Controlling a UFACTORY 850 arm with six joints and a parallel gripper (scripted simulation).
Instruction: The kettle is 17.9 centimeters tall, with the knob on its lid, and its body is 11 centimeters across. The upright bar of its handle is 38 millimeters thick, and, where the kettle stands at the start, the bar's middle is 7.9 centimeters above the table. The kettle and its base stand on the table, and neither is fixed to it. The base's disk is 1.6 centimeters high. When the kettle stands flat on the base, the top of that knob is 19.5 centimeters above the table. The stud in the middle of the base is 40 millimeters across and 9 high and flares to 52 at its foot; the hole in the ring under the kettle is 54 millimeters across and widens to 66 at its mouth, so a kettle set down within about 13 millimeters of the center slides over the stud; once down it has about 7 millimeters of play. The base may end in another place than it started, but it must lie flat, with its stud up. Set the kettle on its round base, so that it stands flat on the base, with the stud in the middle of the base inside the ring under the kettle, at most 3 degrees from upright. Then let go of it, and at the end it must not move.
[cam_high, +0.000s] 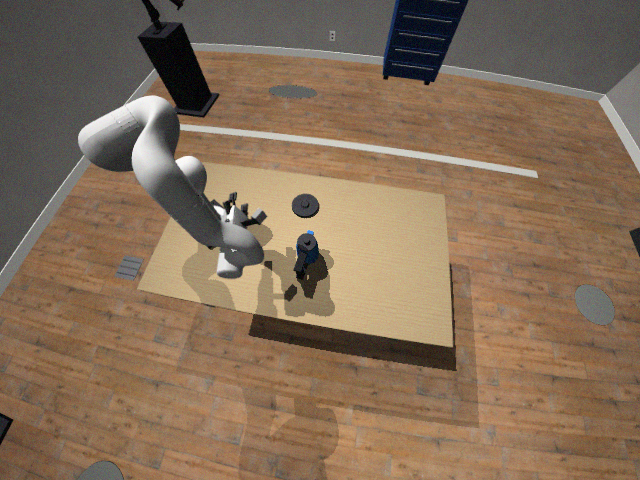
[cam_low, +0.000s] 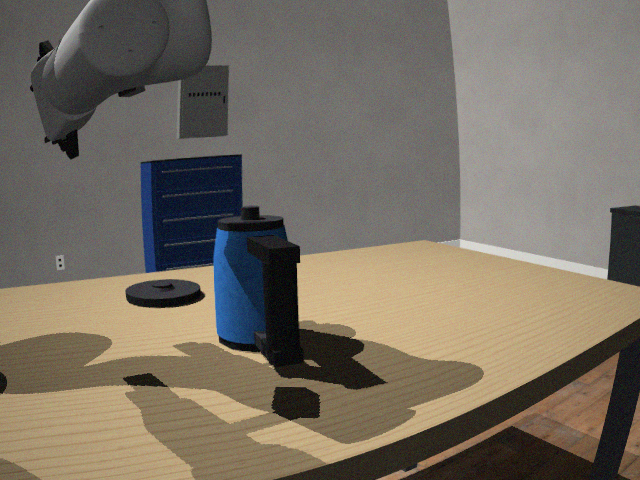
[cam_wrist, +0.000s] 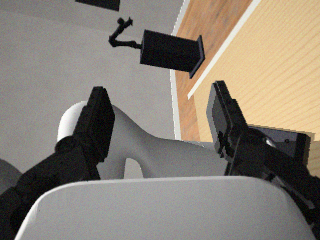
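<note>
The blue kettle (cam_high: 308, 250) (cam_low: 237, 289) stands upright on the table (cam_high: 387, 258) (cam_low: 465, 310), its black handle bar (cam_low: 280, 304) facing the near edge. The round black base (cam_high: 305, 205) (cam_low: 162, 292) lies flat with its stud up, apart from the kettle and behind it. My gripper (cam_high: 242, 207) (cam_wrist: 159, 99) is open and empty. It hangs in the air to the left of the kettle and well clear of it, pointing up and back toward the arm. In the wrist view nothing lies between the two black fingers. The kettle and base do not show there.
The white arm (cam_high: 155, 155) (cam_low: 118, 46) bends over the table's left part. A blue drawer cabinet (cam_high: 421, 36) (cam_low: 193, 206) stands by the far wall. A black pedestal (cam_high: 175, 67) (cam_wrist: 170, 50) stands beyond the table's left end. A dark cabinet (cam_low: 625, 242) is at the right.
</note>
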